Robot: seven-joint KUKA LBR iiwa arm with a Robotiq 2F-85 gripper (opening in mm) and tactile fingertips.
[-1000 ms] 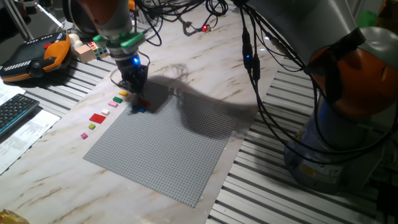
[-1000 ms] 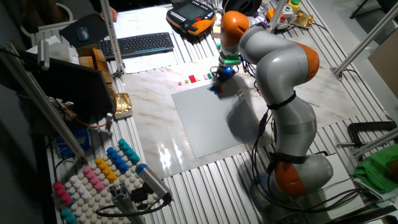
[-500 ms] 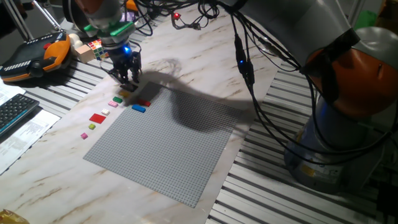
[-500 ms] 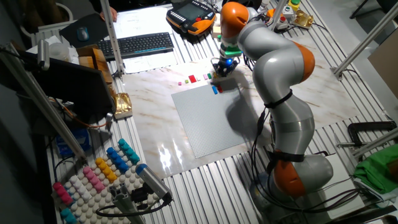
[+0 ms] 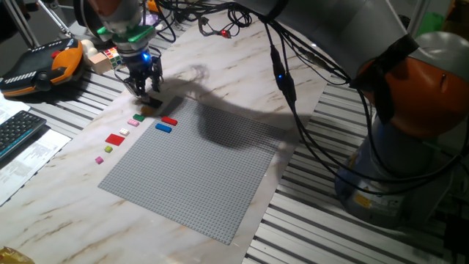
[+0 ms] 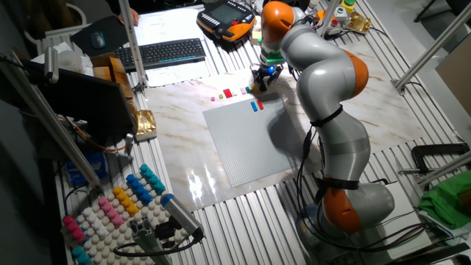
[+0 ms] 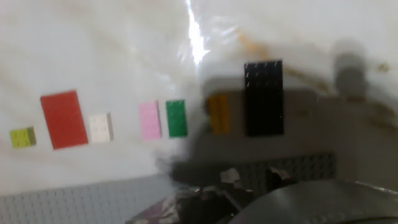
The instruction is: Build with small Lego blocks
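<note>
My gripper (image 5: 145,89) hangs just past the far left corner of the grey baseplate (image 5: 198,172), above a black block (image 7: 263,98) and an orange-yellow one (image 7: 217,114). Its fingers look slightly apart with nothing between them. A red block (image 5: 169,121) and a blue block (image 5: 163,127) lie side by side on the plate, just inside that corner. A row of loose Lego blocks lies on the marble left of the plate: green (image 7: 176,118), pink (image 7: 149,120), white (image 7: 100,127), a larger red one (image 7: 63,119) and a lime square (image 7: 22,137). The other fixed view shows my gripper (image 6: 260,83) beyond the red block (image 6: 259,104).
A Rubik's cube (image 5: 110,57) and an orange and black teach pendant (image 5: 44,66) sit at the far left. A keyboard (image 5: 18,132) and papers lie further left. Black cables (image 5: 289,81) hang from the arm over the plate's right side.
My gripper has drawn back from the red and blue blocks toward the far left, off the plate's corner. Both blocks stay on the plate and now show fully.
</note>
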